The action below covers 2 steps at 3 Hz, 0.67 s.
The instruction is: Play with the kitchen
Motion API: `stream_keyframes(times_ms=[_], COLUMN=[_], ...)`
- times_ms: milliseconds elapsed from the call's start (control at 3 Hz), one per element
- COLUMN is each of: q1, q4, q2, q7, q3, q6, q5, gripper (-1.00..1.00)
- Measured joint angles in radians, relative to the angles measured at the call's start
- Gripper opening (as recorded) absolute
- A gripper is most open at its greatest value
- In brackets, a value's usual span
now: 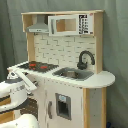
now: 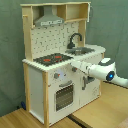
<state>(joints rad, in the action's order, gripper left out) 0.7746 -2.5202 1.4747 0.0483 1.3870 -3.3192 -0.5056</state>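
The kitchen [image 1: 95,102] [image 2: 35,85] is a tall light-wood and white toy unit that stands upright in both exterior views. Its black stovetop [image 1: 37,65] [image 2: 52,59] has red rings, with the sink [image 1: 72,74] [image 2: 82,50] and black faucet [image 1: 85,59] [image 2: 75,39] beside it. A grey hood [image 1: 37,26] [image 2: 50,20] hangs above, and the oven door [image 2: 64,95] is shut. My gripper [image 2: 75,67] [image 1: 31,82] is at the unit's front, just below the counter edge beside the stovetop. The white arm [image 2: 102,71] reaches in from the second exterior view's right.
A white microwave [image 1: 65,25] sits in the top shelf, and a lower door with a grey dispenser [image 1: 63,106] is shut. A grey curtain [image 2: 112,25] hangs behind. The kitchen stands on a wooden tabletop [image 2: 97,112].
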Motion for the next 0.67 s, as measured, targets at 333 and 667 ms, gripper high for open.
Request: stream_keyframes(times_ms=[333, 667], q1=[-0.013, -0.054], q4=[0.028, 0.069], q2=[0.001, 0.014], q7=[-0.071, -0.148], q3=[-0.035, -0.060], q6=[0.061, 0.077], q5=[0.000, 0.000], gripper=[1.00, 1.00])
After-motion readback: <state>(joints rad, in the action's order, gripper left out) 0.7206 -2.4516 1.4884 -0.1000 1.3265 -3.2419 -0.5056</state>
